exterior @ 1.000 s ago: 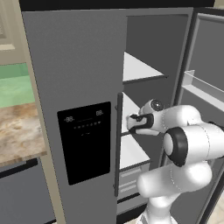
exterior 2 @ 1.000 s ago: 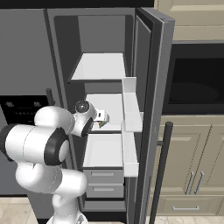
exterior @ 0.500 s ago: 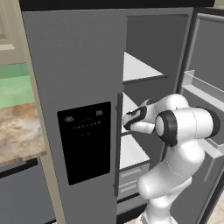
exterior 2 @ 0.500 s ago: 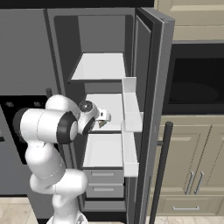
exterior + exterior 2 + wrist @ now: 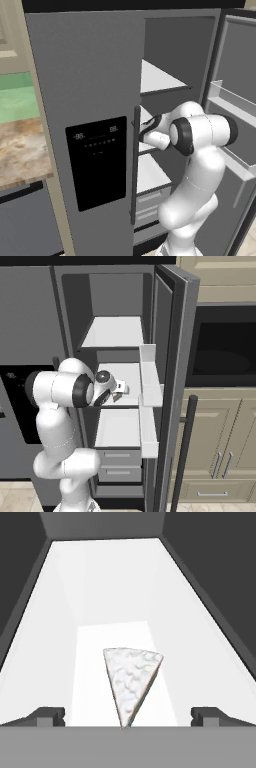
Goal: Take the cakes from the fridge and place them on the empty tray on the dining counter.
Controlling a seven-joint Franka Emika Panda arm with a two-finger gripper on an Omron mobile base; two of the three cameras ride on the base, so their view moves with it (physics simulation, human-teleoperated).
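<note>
The fridge [image 5: 90, 75] [image 5: 30, 316] stands with its left door shut and its right door swung wide. A white wedge of cake [image 5: 131, 679] lies on the white middle shelf [image 5: 100, 587], its point towards me. My gripper [image 5: 128, 716] is open just short of it. The two fingertips [image 5: 47, 714] are spread wide on either side of the cake's point and touch nothing. From the base, my hand [image 5: 120, 390] reaches into the middle shelf, and in the left base view it is partly hidden behind the shut door's edge [image 5: 136, 165]. The empty tray and the dining counter are out of view.
The open door [image 5: 172, 381] carries white bins [image 5: 149, 381] close to the right of my arm. White shelves sit above [image 5: 115, 331] and below [image 5: 117, 428], with drawers [image 5: 117, 456] underneath. A brown marble countertop [image 5: 20, 150] lies left of the fridge. Beige cabinets [image 5: 220, 431] and a dark oven [image 5: 225, 346] are on the right.
My arm has swung round with its elbow turning up and over. The hand has stayed at the middle shelf and edged further in. The jaws have stayed wide.
</note>
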